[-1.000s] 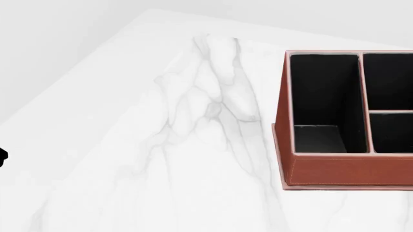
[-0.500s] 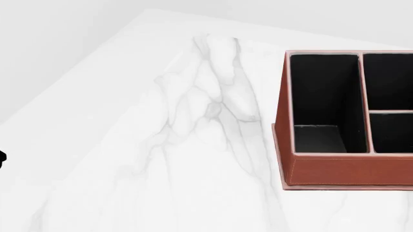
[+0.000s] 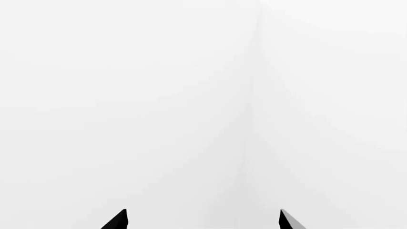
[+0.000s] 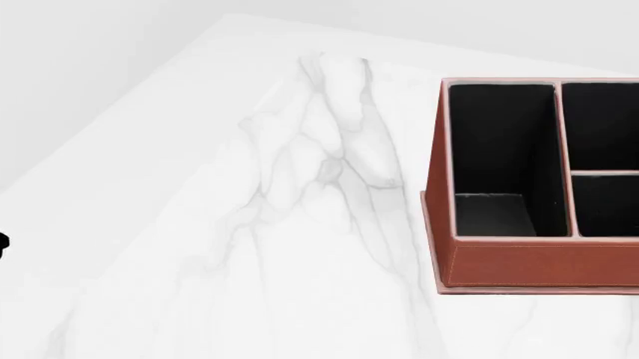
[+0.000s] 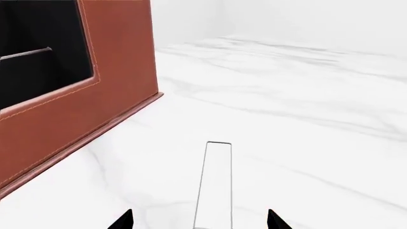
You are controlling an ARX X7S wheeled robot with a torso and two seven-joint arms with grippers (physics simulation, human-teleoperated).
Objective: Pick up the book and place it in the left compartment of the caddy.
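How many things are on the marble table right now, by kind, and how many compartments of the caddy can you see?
Caddy: 1
Book, seen edge-on, only in the right wrist view: 1
Caddy compartments visible in the head view, including the left compartment: 3
Total things on the table: 2

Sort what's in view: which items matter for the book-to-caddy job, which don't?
Job: book, edge-on between the open right tool tips; caddy; left compartment.
Bystanders: marble table; middle compartments; left tool, open, facing blank white.
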